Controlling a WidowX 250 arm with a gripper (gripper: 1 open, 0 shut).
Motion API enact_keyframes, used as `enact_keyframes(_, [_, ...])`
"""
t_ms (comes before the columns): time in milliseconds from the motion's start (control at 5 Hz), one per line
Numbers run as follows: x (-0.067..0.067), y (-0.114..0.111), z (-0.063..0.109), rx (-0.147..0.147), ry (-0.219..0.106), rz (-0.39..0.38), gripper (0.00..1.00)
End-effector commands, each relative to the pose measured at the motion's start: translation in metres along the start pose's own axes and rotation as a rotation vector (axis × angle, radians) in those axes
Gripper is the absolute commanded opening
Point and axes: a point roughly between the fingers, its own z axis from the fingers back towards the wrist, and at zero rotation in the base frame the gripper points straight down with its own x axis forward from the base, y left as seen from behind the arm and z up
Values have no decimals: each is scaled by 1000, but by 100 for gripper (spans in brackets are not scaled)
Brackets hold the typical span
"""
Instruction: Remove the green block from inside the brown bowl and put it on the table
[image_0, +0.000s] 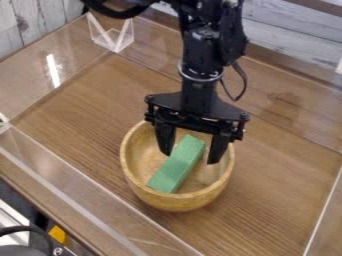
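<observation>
The green block (175, 166) lies slanted inside the brown bowl (140, 183), its upper end leaning toward the far rim. My gripper (193, 143) hangs open straight above the bowl. Its two dark fingers (164, 137) straddle the block's upper end, one on each side, with daylight between them and the block. Nothing is held. The bowl rests on the wood-grain table (80, 110) near the front.
Clear acrylic walls (60, 190) edge the table on the left and front. A folded clear piece (112, 34) stands at the back left. A black and yellow object (34, 240) pokes out below the front left wall.
</observation>
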Motion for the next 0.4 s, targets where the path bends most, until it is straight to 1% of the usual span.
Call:
enact_keyframes(0, [4,-1,10,-15,-49,-45,100])
enact_keyframes(200, [5,-5,5,-15,-44,8,100])
